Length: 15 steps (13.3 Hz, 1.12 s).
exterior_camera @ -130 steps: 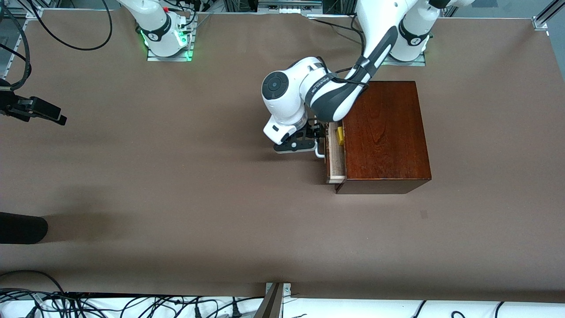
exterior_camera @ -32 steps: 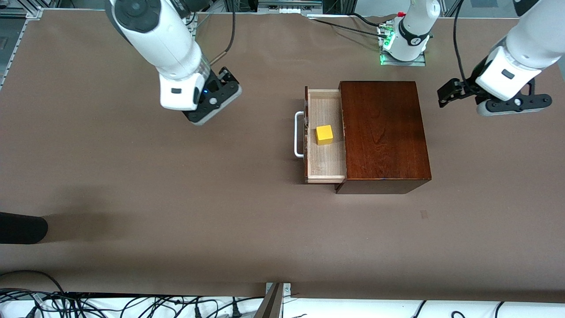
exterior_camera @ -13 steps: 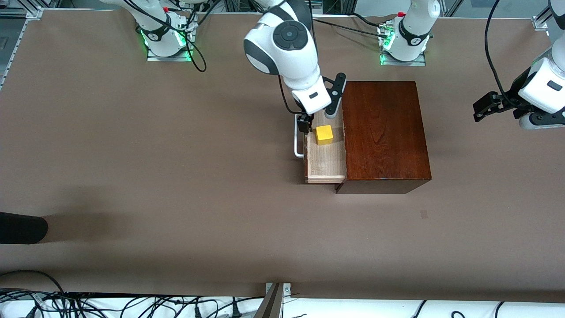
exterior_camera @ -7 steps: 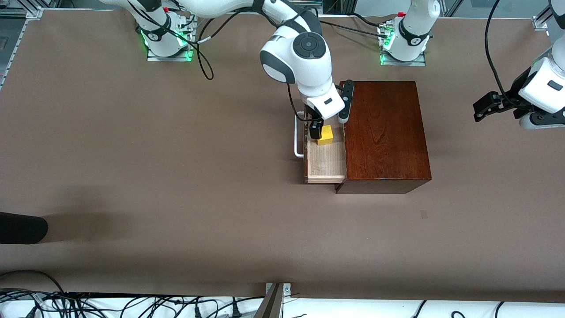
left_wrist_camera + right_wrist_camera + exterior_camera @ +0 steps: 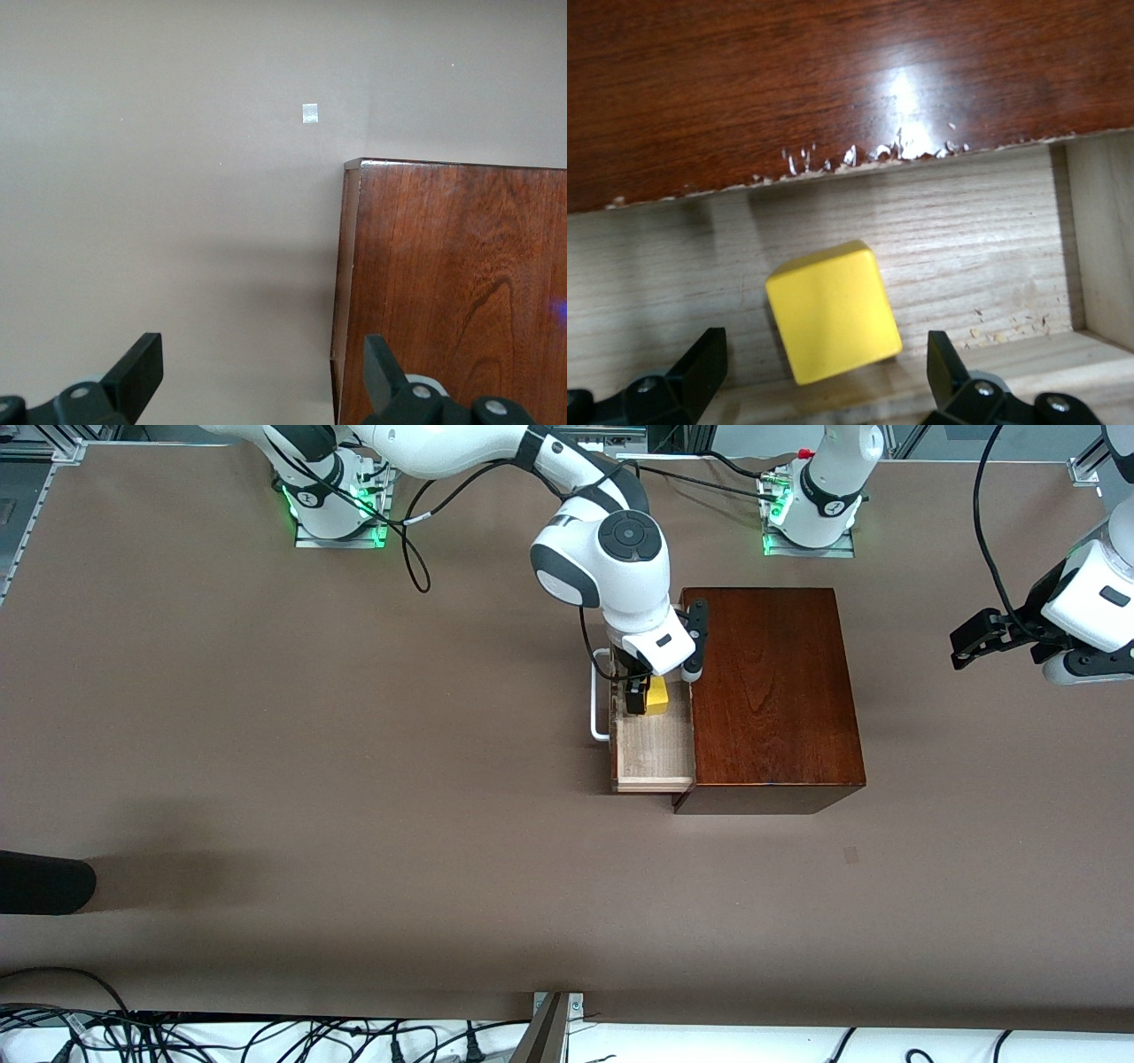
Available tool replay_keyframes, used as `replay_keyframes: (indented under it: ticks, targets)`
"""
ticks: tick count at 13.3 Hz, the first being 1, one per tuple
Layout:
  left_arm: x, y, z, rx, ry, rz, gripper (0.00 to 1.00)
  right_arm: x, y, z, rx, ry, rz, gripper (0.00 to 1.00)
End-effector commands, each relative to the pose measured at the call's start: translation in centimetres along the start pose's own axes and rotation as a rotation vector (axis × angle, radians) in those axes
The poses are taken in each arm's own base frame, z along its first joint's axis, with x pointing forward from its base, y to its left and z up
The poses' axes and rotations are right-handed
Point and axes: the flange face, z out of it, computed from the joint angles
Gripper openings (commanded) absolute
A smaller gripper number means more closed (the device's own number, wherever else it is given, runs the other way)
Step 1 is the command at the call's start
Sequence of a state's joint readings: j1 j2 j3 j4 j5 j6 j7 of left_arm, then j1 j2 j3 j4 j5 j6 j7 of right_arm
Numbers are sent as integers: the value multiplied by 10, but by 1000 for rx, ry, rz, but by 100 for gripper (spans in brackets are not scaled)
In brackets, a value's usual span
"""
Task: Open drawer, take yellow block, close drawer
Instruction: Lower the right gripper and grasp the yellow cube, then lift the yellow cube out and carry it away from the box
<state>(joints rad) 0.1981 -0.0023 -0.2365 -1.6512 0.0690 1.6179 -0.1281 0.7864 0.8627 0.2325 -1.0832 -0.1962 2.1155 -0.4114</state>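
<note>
The drawer [image 5: 656, 753] stands pulled out of the reddish-brown wooden box [image 5: 771, 691], its white handle [image 5: 600, 708] toward the right arm's end of the table. The yellow block [image 5: 658, 696] lies on the drawer's pale wood floor [image 5: 966, 221]. My right gripper [image 5: 647, 695] reaches down into the drawer, open, with the yellow block [image 5: 833, 310] between its fingertips [image 5: 700, 363] and a gap on each side. My left gripper [image 5: 966, 646] waits in the air past the box at the left arm's end, open and empty [image 5: 261, 372], with the bare table below it.
A small pale tape patch [image 5: 850, 856] lies on the brown table nearer the front camera than the box. A dark rounded object [image 5: 44, 881] juts in at the right arm's end. Cables [image 5: 221, 1036] run along the near edge.
The right gripper has moved over the drawer and come down around the yellow block, hiding part of it. The left arm has moved up and away from the drawer.
</note>
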Motion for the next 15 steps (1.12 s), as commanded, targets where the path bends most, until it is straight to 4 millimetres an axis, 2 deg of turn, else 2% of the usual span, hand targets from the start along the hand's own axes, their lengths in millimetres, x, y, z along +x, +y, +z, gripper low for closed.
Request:
replay_keyframes:
  ticks: [1,7,8,10,11,13,14,15]
  targets:
    - [3,-2,-5,12,2,11,100,7,-1,12,-24,14,-26,100]
    - [4,-2,-5,12,4,11,100,8,-7,27,-27,-2,-35,100]
    - [4,-2,-5,12,4,11,100,7,-7,27,-26,-3,-35,91]
    - [4,-2,-5,12,4,11,100,10,-12,26,-29,-1,-29,48]
    - [3,-2,-5,12,2,11,100,10,-11,26,-33,-4,-31,38]
    - [4,-2,-5,12,4,11,100,10,-12,28,-44,-13,-39,26]
    - [4,-2,-5,12,4,11,100,9,-11,28,-47,-16,-39,13]
    - [4,-2,-5,12,4,11,100,9,-10,28,-48,-16,-38,8]
